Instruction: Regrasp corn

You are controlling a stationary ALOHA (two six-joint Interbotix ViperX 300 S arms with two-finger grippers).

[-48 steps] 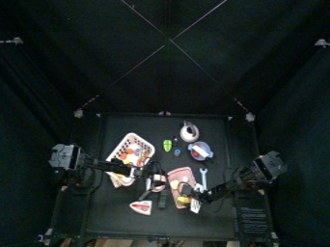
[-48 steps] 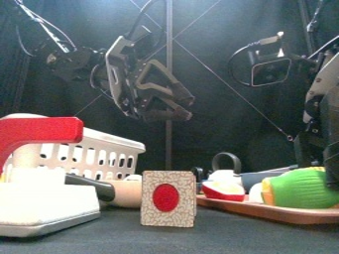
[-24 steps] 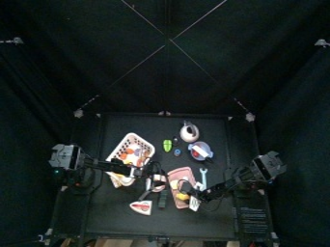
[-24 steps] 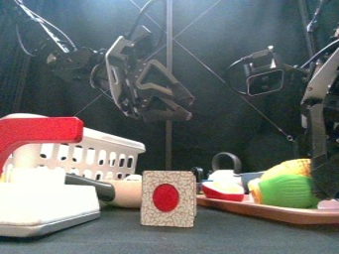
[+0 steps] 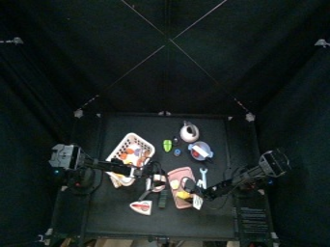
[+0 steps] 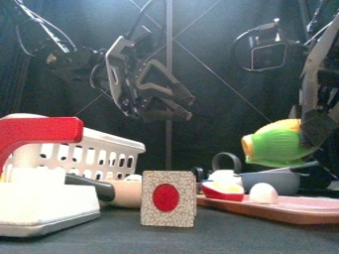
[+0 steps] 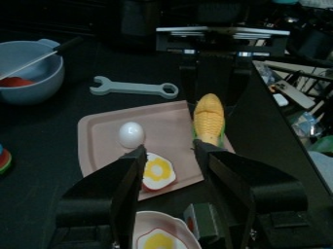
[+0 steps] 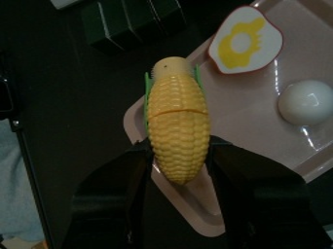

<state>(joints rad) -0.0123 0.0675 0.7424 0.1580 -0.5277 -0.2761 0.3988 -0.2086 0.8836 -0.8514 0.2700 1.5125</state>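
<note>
Pink tray holds a white egg and a fried egg. Grey wrench lies just beyond the tray, bowl further off to its side. Front view: white basket and red-dot card stand well apart from the wrench.

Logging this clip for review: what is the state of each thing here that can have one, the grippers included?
corn: clamped in the right gripper, lifted clear above the pink board
right gripper: shut on the corn
left gripper: open, empty, hanging above the table
pink board: flat on the table, carrying a white egg and a fried egg piece
</note>
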